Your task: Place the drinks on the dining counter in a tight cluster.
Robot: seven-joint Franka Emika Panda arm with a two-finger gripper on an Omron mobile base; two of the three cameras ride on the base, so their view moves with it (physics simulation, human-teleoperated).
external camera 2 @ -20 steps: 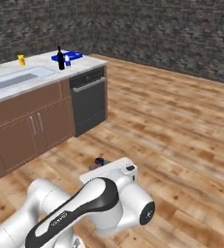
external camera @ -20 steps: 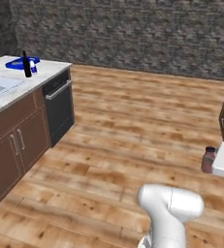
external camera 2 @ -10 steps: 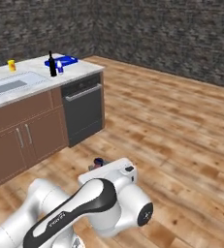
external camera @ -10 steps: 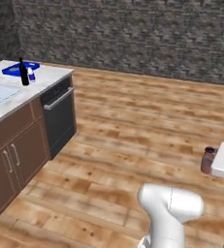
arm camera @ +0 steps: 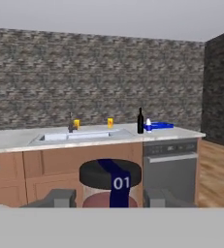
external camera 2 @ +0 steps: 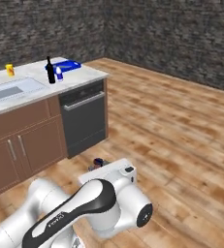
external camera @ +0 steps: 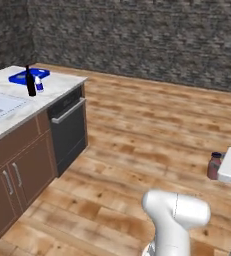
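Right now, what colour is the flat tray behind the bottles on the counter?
Bright blue; the tray shows best in the right base view.

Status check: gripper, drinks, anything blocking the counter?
Gripper shut on small reddish-brown bottle. Wine bottle and white bottle side by side on dining counter, near blue tray. Nothing seen in the way.

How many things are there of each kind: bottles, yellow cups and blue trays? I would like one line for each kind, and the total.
Bottles: 3 (black wine bottle, white bottle, reddish-brown bottle held between the fingers of the gripper)
Yellow cups: 2 (one, another)
Blue trays: 1 (blue tray)
Total: 6
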